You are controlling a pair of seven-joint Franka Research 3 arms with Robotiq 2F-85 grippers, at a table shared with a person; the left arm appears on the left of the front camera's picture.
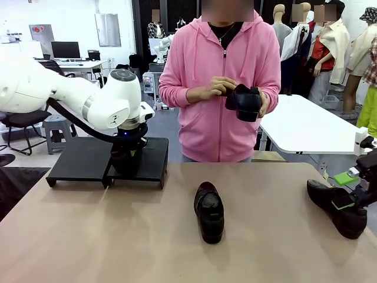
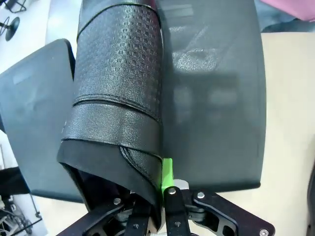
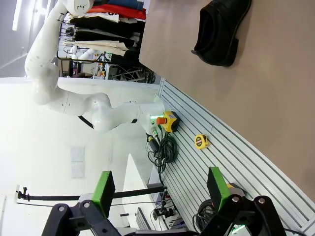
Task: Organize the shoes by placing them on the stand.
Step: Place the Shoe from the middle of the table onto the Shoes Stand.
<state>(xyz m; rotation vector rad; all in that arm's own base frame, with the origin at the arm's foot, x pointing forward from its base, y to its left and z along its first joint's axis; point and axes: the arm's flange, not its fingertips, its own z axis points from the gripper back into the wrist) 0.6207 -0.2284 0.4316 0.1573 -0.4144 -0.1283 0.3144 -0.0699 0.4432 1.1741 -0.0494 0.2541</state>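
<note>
Jaws of the left gripper [image 2: 158, 189] are pinched tight on the side wall of a first shoe [image 2: 118, 98] near its opening, with a green pad pressed to the outside of the leather. The shoe points away from the wrist above the stand [image 2: 216, 108]. In the left wrist view it lies over the place where the two black sections meet. I cannot tell whether its sole touches the platform, since the shoe hides its own underside. From the front, the white left arm comes down over the stand at the far left of the table [image 1: 118, 236]. The right gripper [image 3: 160, 188] has its jaws spread wide with nothing between them. It is raised at the table's right edge, just beside a second shoe [image 1: 339, 209] lying there. A third shoe [image 1: 209, 212] lies alone at mid-table, toe away from the robot, well apart from the stand. The person's hands [image 1: 218, 88] hold a fourth shoe [image 1: 244, 101] at chest height beyond the table's far edge.
</note>
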